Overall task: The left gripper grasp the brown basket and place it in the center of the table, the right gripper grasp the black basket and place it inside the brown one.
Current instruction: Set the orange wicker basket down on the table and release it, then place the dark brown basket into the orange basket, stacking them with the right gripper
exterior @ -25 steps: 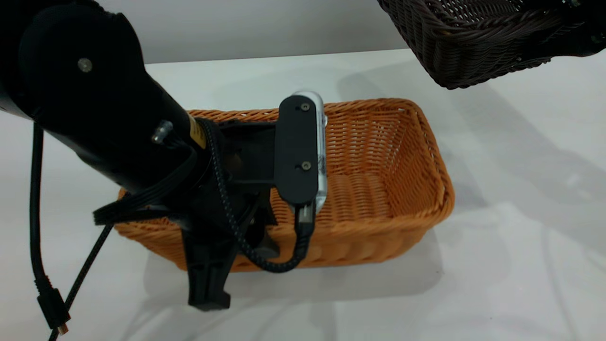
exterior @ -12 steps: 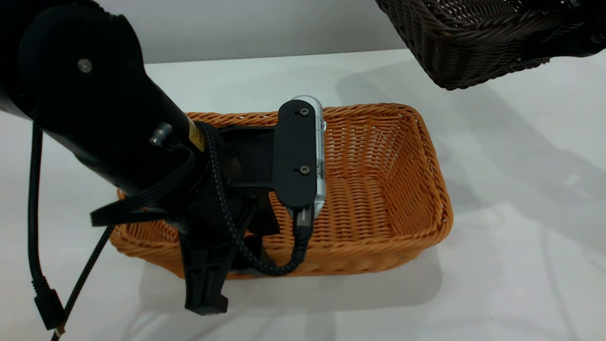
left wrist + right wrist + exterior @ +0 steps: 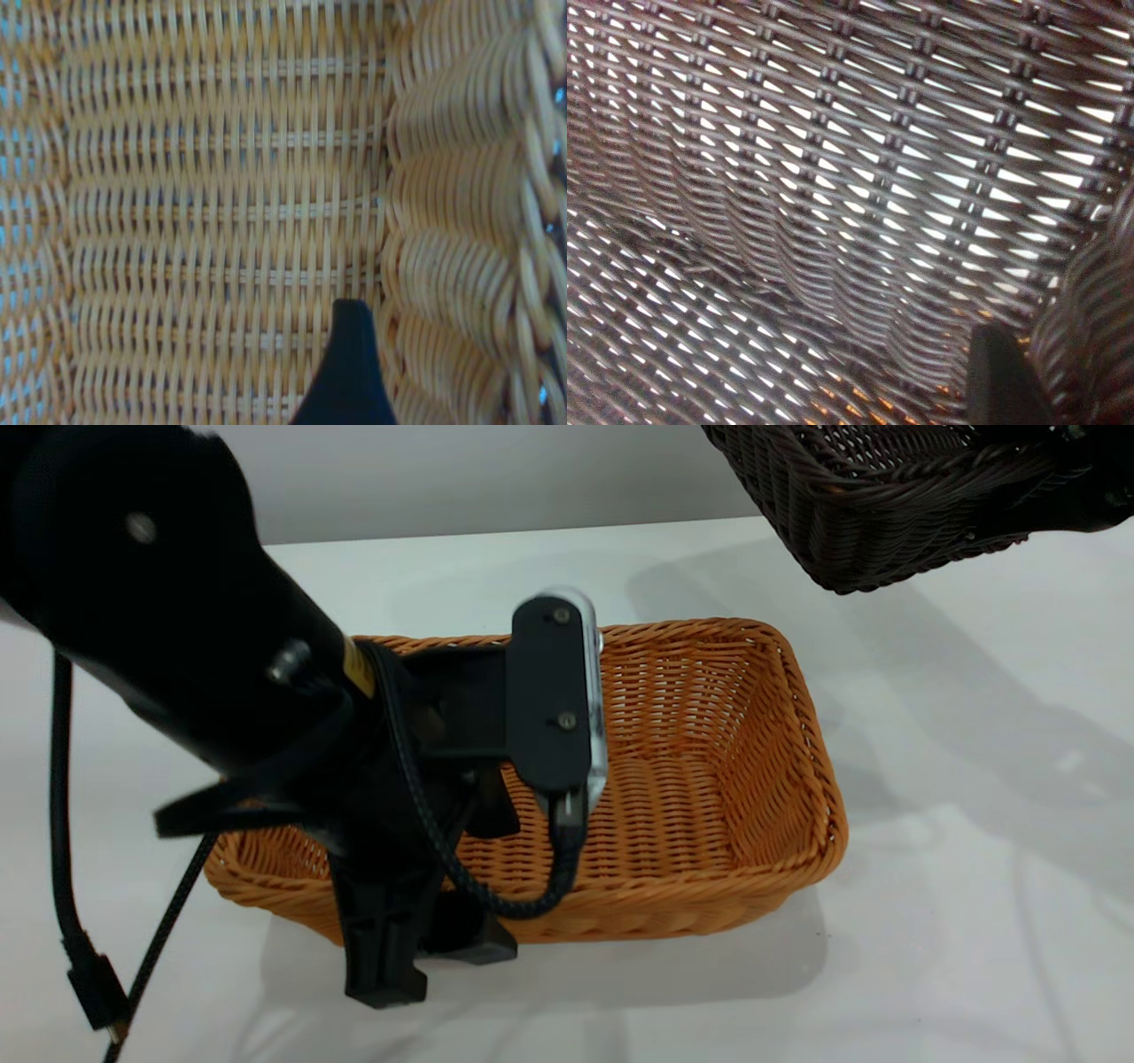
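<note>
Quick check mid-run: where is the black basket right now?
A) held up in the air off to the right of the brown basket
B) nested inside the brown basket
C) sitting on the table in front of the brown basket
A: the black basket hangs above the table, clear of the brown basket, which rests on the tabletop.

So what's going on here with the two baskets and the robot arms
The left gripper is at the near wall of the brown basket, which sits on the table; one of its fingers is inside the wall and another outside, and they look spread rather than clamped. The black basket is held up in the air off to the right, above the table and not over the brown one. The right gripper has a finger inside it.
</note>
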Motion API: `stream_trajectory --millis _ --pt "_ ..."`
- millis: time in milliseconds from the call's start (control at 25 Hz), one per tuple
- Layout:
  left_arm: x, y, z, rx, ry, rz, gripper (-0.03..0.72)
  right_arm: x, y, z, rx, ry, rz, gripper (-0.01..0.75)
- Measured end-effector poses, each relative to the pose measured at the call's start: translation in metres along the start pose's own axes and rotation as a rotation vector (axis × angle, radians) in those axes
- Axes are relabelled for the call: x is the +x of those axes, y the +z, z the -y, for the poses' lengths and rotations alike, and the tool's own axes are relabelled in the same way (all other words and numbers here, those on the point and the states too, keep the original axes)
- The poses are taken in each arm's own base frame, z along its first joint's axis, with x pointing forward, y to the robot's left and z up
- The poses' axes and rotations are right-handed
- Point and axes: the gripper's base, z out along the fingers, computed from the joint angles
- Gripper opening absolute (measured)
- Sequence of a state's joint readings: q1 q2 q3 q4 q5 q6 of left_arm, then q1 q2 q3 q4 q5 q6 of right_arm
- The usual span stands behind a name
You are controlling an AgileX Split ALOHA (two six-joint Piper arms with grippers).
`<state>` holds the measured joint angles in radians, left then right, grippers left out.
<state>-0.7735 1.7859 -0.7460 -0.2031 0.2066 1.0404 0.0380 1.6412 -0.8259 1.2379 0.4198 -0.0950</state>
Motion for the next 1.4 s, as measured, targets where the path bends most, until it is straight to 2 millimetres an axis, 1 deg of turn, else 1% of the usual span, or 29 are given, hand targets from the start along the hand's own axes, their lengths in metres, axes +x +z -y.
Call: stream_trajectory --millis 320,480,600,680,760,920,1000,1080,1160,1280,1400 --pt "-0.005 -0.04 0.0 0.007 -0.053 0.029 0.533 0.0 0.0 0.0 0.0 0.0 0.0 0.24" --pt "-0.01 -0.065 -0.003 -0.039 -0.075 0.08 0.533 0.002 0.0 0.0 0.003 -0.036 -0.02 0.24" --pt "-0.014 -0.091 -0.005 -0.083 -0.126 0.139 0.533 0.005 0.0 0.001 0.013 -0.085 -0.057 0.24" --pt "-0.019 -0.113 -0.008 -0.119 -0.171 0.19 0.533 0.007 0.0 0.001 0.012 -0.099 -0.083 0.24" --pt "-0.025 -0.141 -0.013 -0.172 -0.22 0.265 0.533 0.009 -0.001 0.001 0.006 -0.136 -0.104 0.24" --pt "-0.037 -0.206 -0.022 -0.316 -0.26 0.451 0.533 0.016 -0.004 -0.009 -0.023 -0.316 -0.212 0.24" --pt "-0.039 -0.233 -0.024 -0.377 -0.249 0.521 0.533 0.019 -0.007 -0.016 -0.037 -0.402 -0.274 0.239" --pt "-0.041 -0.255 -0.025 -0.43 -0.24 0.578 0.533 0.021 -0.011 -0.022 -0.04 -0.474 -0.329 0.239" --pt "-0.043 -0.264 -0.027 -0.456 -0.239 0.608 0.533 0.021 -0.015 -0.028 -0.029 -0.537 -0.371 0.239" --pt "-0.044 -0.262 -0.027 -0.453 -0.237 0.602 0.533 0.027 -0.019 -0.033 0.012 -0.663 -0.45 0.239" --pt "-0.044 -0.261 -0.028 -0.455 -0.231 0.6 0.533 0.035 -0.016 -0.038 0.051 -0.797 -0.535 0.239"
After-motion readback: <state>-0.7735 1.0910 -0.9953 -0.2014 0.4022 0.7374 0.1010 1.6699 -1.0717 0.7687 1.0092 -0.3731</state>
